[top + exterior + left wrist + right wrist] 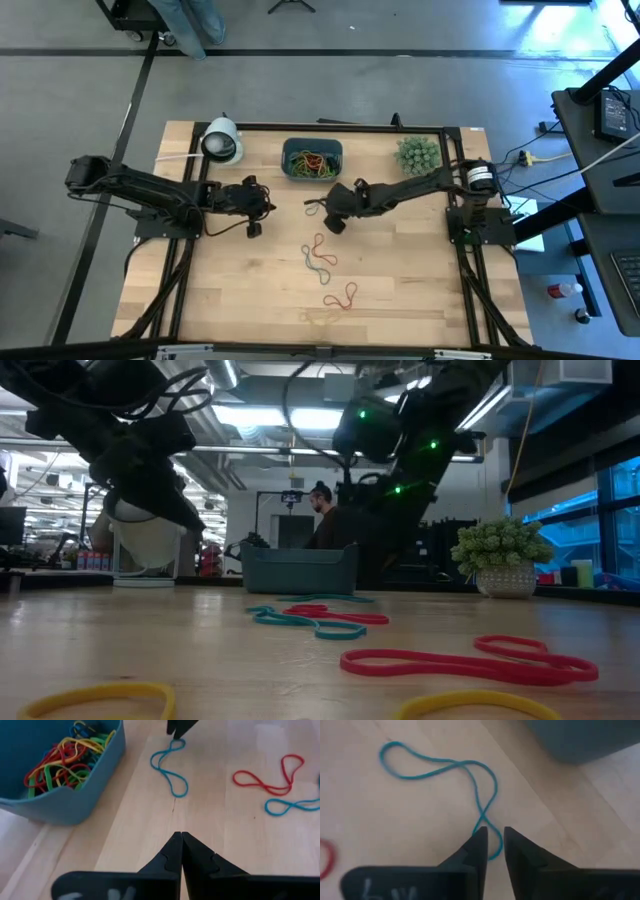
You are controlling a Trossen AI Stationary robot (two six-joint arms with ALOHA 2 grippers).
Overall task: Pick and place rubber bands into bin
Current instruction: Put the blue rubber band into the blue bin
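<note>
The teal bin (pixel 287 150) stands at the table's far middle with several coloured rubber bands (pixel 65 762) inside. A blue rubber band (pixel 445 770) lies flat on the table in front of the bin (pixel 75 805). My right gripper (pixel 495 837) is low over the band's end, narrowly open, one finger on either side of its small end loop (pixel 494 851). In the high view my right gripper (pixel 328 208) sits beside this band (pixel 314 205). My left gripper (pixel 181 837) is shut and empty, left of the band (pixel 268 207).
More loose bands lie nearer the front: a red and a blue one (pixel 318 252), a red one (pixel 342 297), a yellow one (pixel 95 698). A white cylinder (pixel 222 140) and a spiky green plant (pixel 418 155) flank the bin. A person (pixel 325 520) stands beyond the table.
</note>
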